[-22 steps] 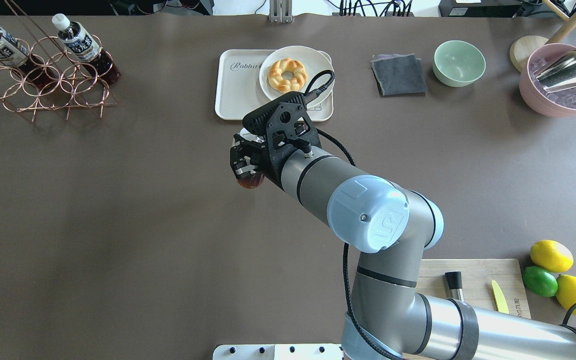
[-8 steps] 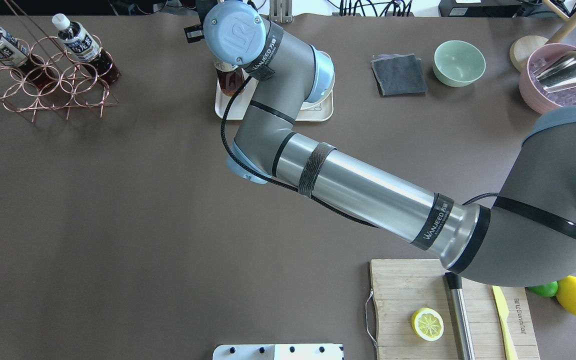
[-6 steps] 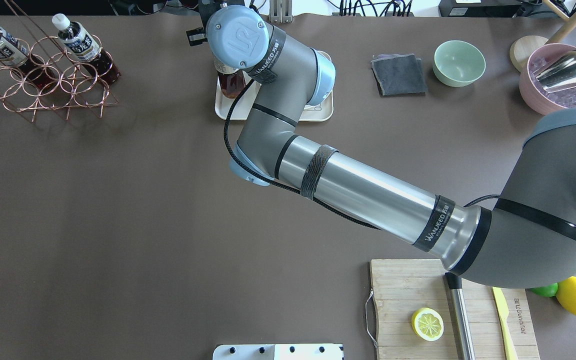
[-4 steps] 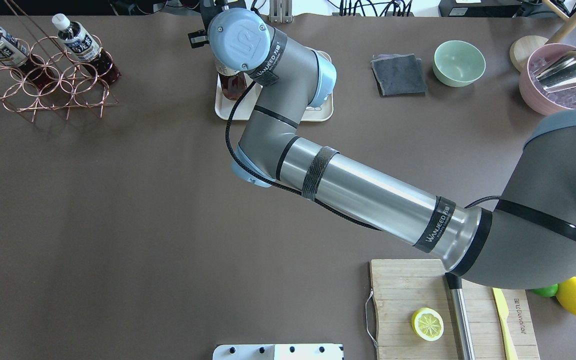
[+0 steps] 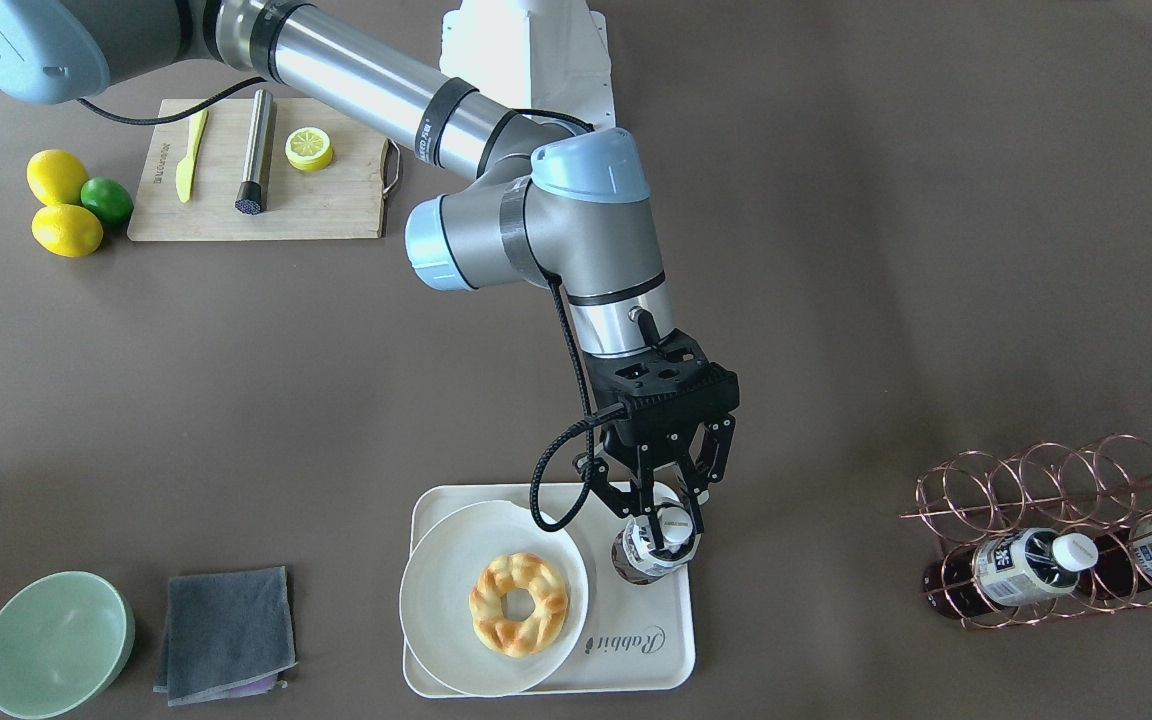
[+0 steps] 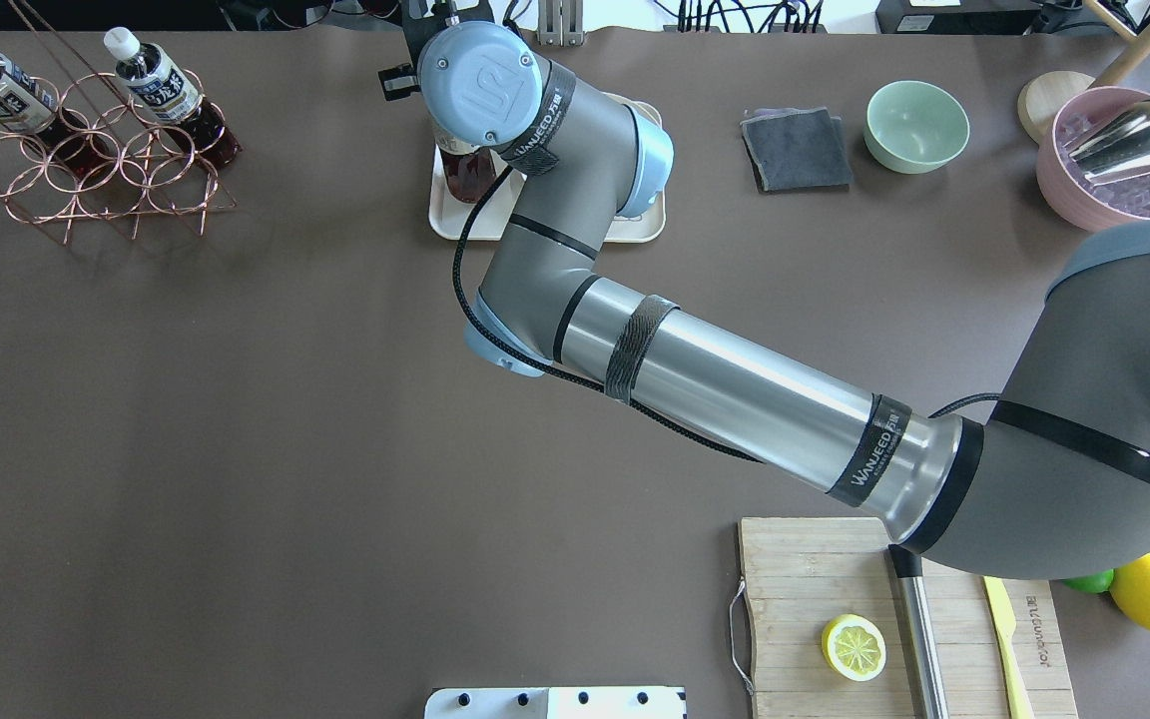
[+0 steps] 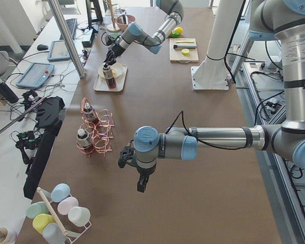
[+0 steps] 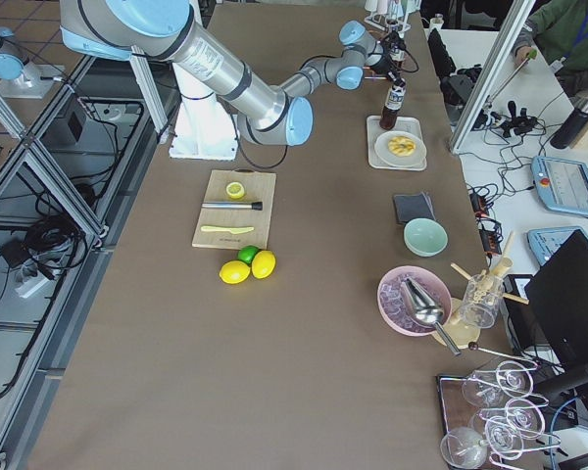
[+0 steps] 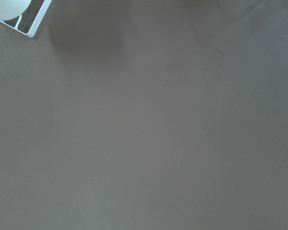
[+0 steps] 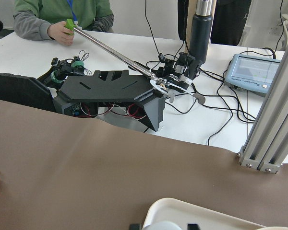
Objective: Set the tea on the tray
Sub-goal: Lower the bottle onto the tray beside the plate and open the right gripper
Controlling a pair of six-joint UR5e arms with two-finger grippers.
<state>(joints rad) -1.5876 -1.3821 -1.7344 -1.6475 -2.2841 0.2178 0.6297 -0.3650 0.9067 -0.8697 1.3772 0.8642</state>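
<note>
The tea [image 5: 648,556] is a small bottle of dark red-brown liquid with a white cap. It stands upright on the cream tray [image 5: 656,640], on the bare part beside the round plate [image 5: 446,560]. My right gripper [image 5: 669,528] reaches down from above and is opening around the tea near its neck. In the overhead view the right arm hides most of the tray [image 6: 455,222], and only the lower tea [image 6: 462,175] shows. My left gripper [image 7: 126,156] hovers over bare table, and it is open.
A twisted doughnut [image 5: 519,603] lies on the plate. A copper wire rack [image 5: 1036,490] with two more bottles stands toward the robot's left. A green bowl [image 5: 56,640], a grey cloth [image 5: 226,630] and a wooden cutting board [image 5: 266,190] lie toward the robot's right.
About three seconds ago the right gripper held the tea over the middle of the table; it has carried it to the tray. Over the last second arm and bottle shifted only slightly.
</note>
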